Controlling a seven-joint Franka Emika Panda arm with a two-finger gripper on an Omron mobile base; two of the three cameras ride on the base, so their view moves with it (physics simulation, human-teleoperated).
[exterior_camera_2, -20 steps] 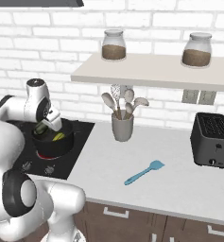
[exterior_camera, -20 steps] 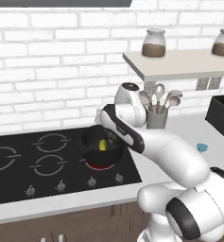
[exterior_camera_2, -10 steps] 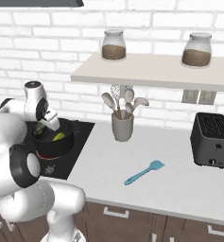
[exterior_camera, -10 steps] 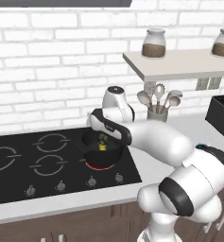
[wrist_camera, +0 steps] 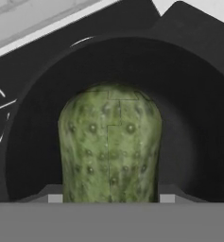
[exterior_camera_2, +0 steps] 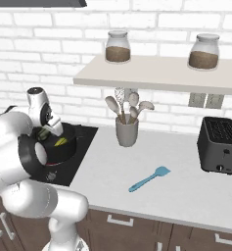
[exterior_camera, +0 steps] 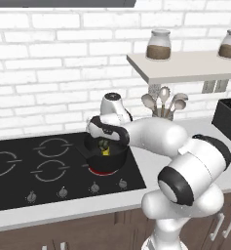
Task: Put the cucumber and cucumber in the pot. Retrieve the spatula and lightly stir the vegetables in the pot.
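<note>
Hand view shows a bumpy, dark-green stubby cucumber piece (wrist_camera: 109, 149) clamped between the gripper (wrist_camera: 111, 198) fingertips at 6 o'clock. Behind it curves the round, matte black low-walled pot (wrist_camera: 193, 118).

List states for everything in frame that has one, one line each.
gripper: jaws shut on the darker green cucumber, over the pot
darker green cucumber: held, not yet released
yellow-green cucumber: lying inside the pot
pot: upright on the cooktop, on the burner
burner: glowing red under the pot
spatula: lying flat on the counter, untouched
toaster: upright on the counter, slots empty
</note>
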